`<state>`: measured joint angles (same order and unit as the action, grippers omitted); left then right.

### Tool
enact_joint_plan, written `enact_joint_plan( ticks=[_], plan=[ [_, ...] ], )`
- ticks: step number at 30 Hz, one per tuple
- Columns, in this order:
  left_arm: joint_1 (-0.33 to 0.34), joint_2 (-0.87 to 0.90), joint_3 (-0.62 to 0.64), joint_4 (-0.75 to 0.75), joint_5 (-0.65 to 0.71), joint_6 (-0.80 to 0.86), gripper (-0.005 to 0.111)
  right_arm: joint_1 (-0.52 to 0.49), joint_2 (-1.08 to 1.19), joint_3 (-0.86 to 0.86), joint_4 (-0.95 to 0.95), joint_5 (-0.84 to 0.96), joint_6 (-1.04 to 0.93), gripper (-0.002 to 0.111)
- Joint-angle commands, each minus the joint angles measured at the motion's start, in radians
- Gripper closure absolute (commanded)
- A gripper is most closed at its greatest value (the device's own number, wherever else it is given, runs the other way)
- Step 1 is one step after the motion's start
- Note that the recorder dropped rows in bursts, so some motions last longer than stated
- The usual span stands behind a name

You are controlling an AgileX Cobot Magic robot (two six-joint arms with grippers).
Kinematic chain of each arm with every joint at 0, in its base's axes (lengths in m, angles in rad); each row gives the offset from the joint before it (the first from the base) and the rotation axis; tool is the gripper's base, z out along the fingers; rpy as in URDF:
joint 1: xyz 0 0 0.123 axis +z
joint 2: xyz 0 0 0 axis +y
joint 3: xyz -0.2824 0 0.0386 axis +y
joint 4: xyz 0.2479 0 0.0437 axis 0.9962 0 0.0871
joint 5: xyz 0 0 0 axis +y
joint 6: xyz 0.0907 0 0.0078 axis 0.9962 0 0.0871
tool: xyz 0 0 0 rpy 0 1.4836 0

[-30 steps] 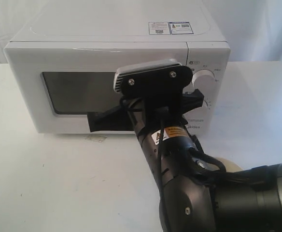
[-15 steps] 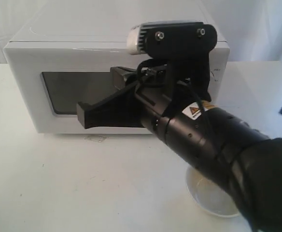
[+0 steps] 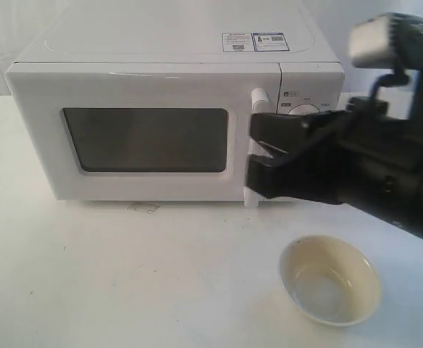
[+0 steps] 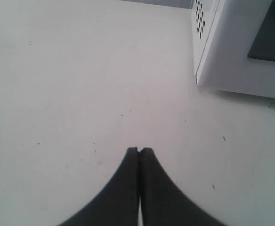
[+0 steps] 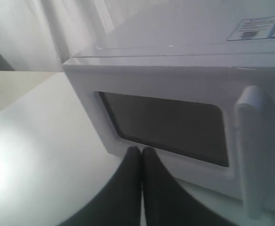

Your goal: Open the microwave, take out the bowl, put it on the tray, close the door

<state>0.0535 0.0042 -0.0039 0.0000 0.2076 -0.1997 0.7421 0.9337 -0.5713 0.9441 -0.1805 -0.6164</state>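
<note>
The white microwave [image 3: 161, 80] stands at the back of the table with its door [image 3: 143, 90] shut flat against the front. The cream bowl [image 3: 330, 279] sits empty on the white table in front of the knob panel. No tray shows in any view. My right gripper [image 3: 255, 156] is shut and empty, its tips well back from the door's white bar handle [image 3: 258, 96]. In the right wrist view the right gripper [image 5: 141, 149] points at the lower edge of the door, with the handle [image 5: 253, 150] off to one side. My left gripper [image 4: 139, 149] is shut and empty over bare table beside the microwave [image 4: 231, 47].
The right arm's dark body [image 3: 392, 174] fills the right side, above and behind the bowl. White curtains hang behind the microwave. A faint mark [image 3: 143, 208] lies on the table by the door's lower edge.
My right arm has swung from in front of the door to the right, uncovering the window, the handle and the whole bowl. The gripper stayed shut.
</note>
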Motion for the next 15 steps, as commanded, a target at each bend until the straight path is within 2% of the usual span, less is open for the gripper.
enact_joint_plan(
  ticks=[1, 9, 15],
  plan=[
    [0.003, -0.004, 0.004, 0.0, 0.003, -0.006, 0.107, -0.108, -0.158, 0.107, -0.002, 0.052, -0.009, 0.108],
    [0.003, -0.004, 0.004, 0.0, 0.003, -0.006, 0.107, -0.311, -0.446, 0.264, 0.0, 0.143, -0.009, 0.108],
    [0.003, -0.004, 0.004, 0.0, 0.003, -0.006, 0.107, -0.407, -0.591, 0.338, 0.0, 0.165, -0.009, 0.108]
  ],
)
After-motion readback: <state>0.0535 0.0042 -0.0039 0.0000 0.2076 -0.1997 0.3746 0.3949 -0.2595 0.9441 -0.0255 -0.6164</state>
